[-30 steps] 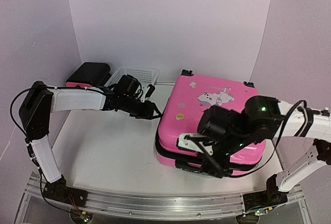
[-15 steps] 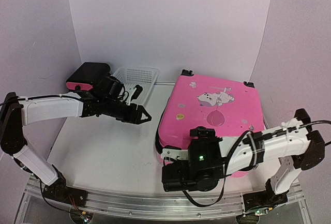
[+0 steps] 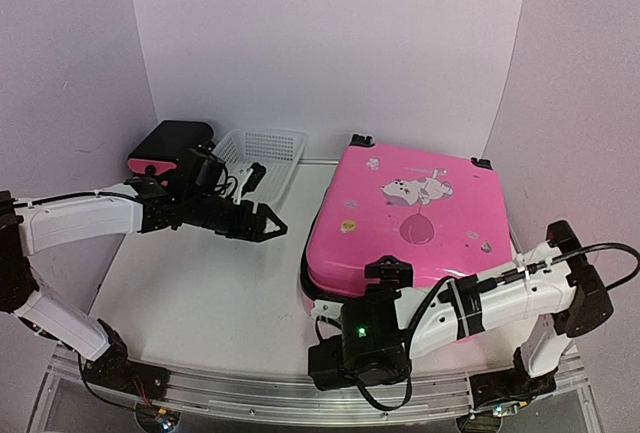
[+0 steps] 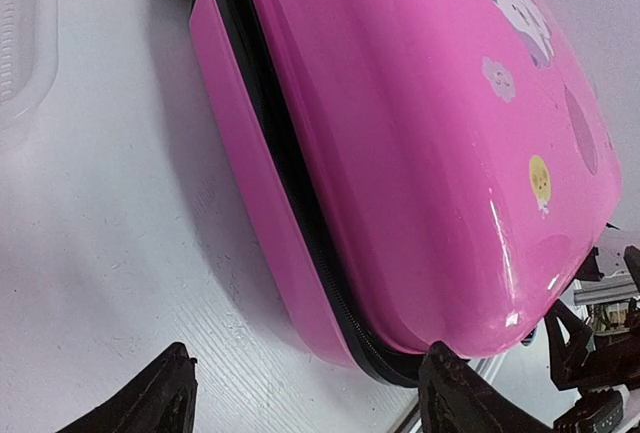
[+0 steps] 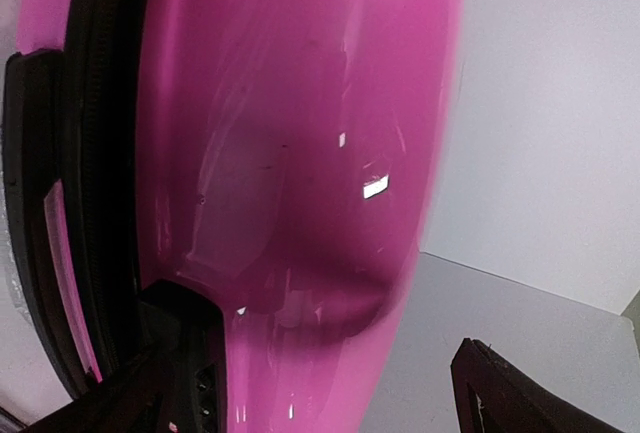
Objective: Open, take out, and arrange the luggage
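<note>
After the left gripper (image 3: 268, 223) drew back and the right gripper (image 5: 320, 393) turned at the near edge, both gape empty, luggage (image 3: 410, 213) not yet opened

Reading the top view as a clock face centred on the desk (image 3: 210, 293), the luggage (image 3: 415, 218) lies flat on the desk from the middle out toward 3 o'clock, its wheels (image 3: 361, 140) at the 12 o'clock end. The basket (image 3: 262, 153) sits at about 11 o'clock, at the far edge, with the drawer unit (image 3: 170, 145) just beside it on its 9 o'clock side. The left claw (image 3: 270, 223) hangs over the desk in front of the basket, pointing toward 3 o'clock and apart from the luggage's side. The right claw (image 5: 330, 393) is at roughly 5 o'clock, by the luggage's near corner. It seems close to the shell, though contact cannot be made out.
</note>
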